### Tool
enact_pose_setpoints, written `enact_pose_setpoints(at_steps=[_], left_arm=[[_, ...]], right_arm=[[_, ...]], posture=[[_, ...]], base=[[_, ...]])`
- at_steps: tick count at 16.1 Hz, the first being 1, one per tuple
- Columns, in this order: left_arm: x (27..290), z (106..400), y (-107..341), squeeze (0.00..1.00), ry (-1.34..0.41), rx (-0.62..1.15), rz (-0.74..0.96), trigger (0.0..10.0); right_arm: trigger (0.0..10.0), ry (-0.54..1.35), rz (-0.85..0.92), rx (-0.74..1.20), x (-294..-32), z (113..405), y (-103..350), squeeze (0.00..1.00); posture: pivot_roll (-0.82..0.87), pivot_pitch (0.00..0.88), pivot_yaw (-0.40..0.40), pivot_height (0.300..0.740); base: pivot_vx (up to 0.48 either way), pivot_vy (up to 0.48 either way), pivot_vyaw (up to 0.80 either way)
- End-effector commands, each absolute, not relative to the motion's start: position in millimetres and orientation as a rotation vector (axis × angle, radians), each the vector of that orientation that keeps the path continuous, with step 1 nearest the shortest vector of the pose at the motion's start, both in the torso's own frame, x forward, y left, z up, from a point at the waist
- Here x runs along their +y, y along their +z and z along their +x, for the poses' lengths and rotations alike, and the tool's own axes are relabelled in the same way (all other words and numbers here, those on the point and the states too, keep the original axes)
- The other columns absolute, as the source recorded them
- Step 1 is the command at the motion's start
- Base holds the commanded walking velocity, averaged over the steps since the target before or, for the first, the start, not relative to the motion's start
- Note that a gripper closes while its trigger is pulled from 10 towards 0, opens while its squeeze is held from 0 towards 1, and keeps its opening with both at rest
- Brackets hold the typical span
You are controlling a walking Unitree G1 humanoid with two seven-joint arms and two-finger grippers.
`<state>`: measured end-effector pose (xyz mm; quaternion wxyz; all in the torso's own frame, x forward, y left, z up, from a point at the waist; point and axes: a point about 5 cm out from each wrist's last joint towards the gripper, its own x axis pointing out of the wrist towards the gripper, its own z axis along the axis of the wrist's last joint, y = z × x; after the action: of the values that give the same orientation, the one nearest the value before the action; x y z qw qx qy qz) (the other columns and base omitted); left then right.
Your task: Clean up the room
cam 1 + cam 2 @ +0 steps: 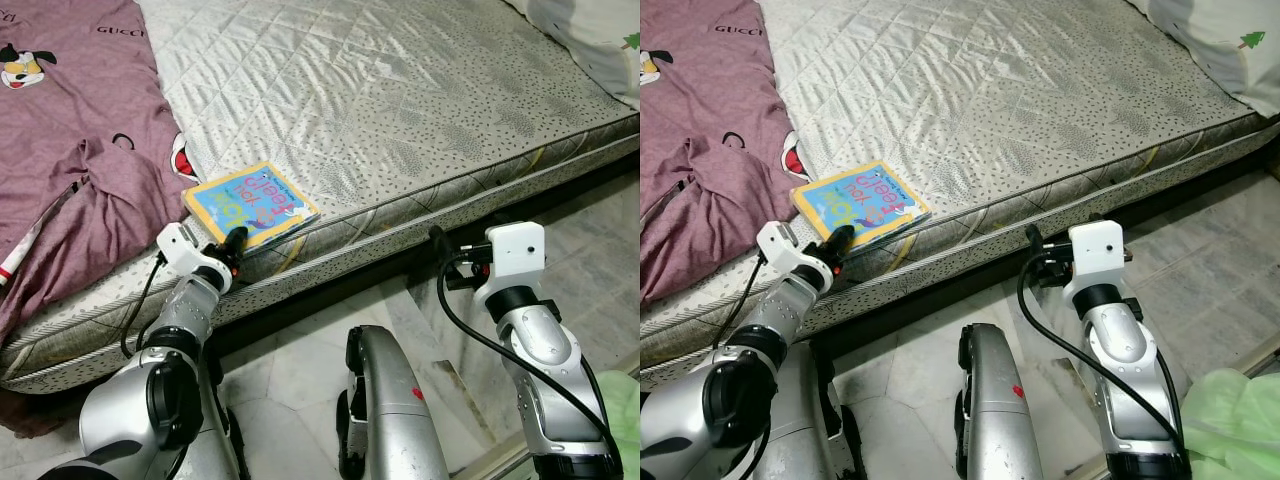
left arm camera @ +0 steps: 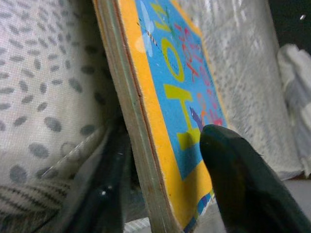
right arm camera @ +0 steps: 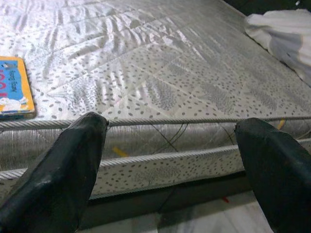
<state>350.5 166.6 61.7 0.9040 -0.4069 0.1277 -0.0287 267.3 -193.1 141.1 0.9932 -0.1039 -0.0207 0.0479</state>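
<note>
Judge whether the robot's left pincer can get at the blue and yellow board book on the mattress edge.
Probably yes: the left pincer already straddles the blue and yellow board book's near corner, fingers open either side, nothing between.

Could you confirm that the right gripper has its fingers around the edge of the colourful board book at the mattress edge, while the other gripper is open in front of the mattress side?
Not quite: it is the left gripper whose fingers straddle the edge of the board book, as the left wrist view shows. The right gripper is the open one, facing the mattress side.

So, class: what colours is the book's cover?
Blue with a yellow border; the book shows best in the left eye view.
</note>
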Motion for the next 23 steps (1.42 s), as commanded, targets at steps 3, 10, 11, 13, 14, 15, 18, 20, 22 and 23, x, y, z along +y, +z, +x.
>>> enact_pose_setpoints(at_steps=[3,10,11,13,14,15,18,20,22,23], left_arm=[[167,353,65,0.00,-0.063,0.236,-0.861,0.0],[172,354,67,0.00,-0.053,0.219,-0.853,0.0],[174,354,68,0.00,-0.039,0.212,-0.848,0.0],[179,356,72,0.00,-0.014,0.188,-0.828,0.0],[181,358,76,0.00,-0.010,0.172,-0.794,0.0],[180,363,85,0.00,-0.035,0.141,-0.715,0.0],[179,376,120,0.00,-0.096,0.001,-0.499,0.0],[178,380,143,0.00,-0.139,-0.105,-0.340,0.0],[183,373,154,0.00,-0.129,-0.200,-0.252,0.0],[184,368,154,0.00,-0.122,-0.213,-0.236,0.0]], right_arm=[[10.0,0.169,-0.141,-0.056,-184,268,141,0.00],[10.0,0.196,-0.141,-0.050,-179,270,137,0.00],[10.0,0.194,-0.145,-0.050,-179,271,137,0.00],[10.0,0.189,-0.145,-0.052,-179,272,136,0.00],[10.0,0.185,-0.140,-0.056,-177,273,136,0.00],[10.0,0.182,-0.130,-0.061,-174,275,135,0.00],[10.0,0.189,-0.081,-0.089,-157,287,133,0.00],[10.0,0.200,-0.015,-0.102,-144,298,135,0.00],[10.0,0.213,0.090,-0.094,-132,309,137,0.00],[10.0,0.261,0.094,-0.100,-124,312,138,0.00]], posture=[[-0.22,0.138,-0.072,0.549],[-0.21,0.124,-0.069,0.549],[-0.21,0.124,-0.069,0.549],[-0.20,0.123,-0.064,0.549],[-0.19,0.119,-0.058,0.549],[-0.17,0.111,-0.048,0.549],[-0.11,0.087,-0.019,0.549],[-0.06,0.058,-0.008,0.549],[-0.04,0.033,0.002,0.549],[-0.03,0.016,0.008,0.549]], base=[[0.000,0.000,0.00],[0.000,0.000,0.00],[0.000,0.000,0.00],[0.000,0.000,0.00],[0.000,0.000,0.00],[0.000,0.000,0.00],[0.000,0.000,0.00],[0.000,0.000,0.00],[0.000,0.000,0.00],[0.000,0.000,0.00]])
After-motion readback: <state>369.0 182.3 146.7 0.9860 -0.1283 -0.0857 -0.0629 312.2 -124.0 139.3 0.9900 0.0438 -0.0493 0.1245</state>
